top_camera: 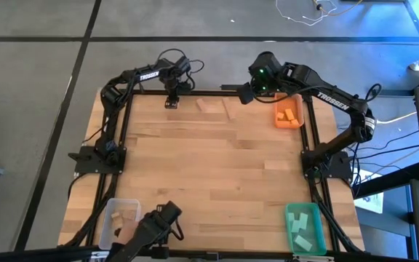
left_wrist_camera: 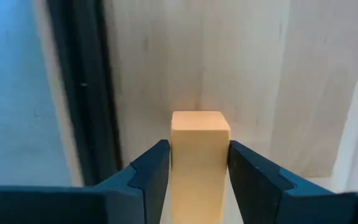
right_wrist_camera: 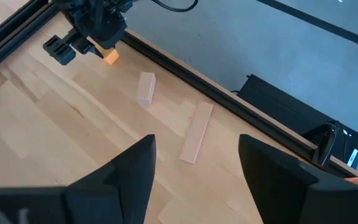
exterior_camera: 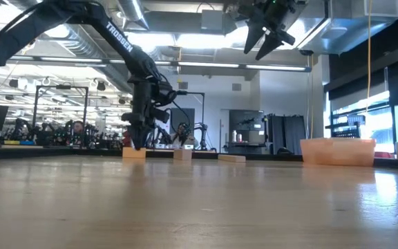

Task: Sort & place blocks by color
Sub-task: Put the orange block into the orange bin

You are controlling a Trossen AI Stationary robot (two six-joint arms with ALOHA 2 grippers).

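Orange block (left_wrist_camera: pixel 199 163) sits pinched in my left gripper (top_camera: pixel 172 102) at the table's (top_camera: pixel 217 175) upper left; my right gripper (exterior_camera: pixel 267 43) hangs spread, upper right.

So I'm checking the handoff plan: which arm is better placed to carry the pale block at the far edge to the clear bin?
Left. The left gripper already brackets an orange block beside that pale block, and the clear bin is on its side. The right gripper hangs open, empty.

Block (left_wrist_camera: pixel 199 155) btwn left gripper (top_camera: pixel 172 102) fingers at table (top_camera: pixel 217 175) far edge — two blocks (top_camera: pixel 209 105) beside
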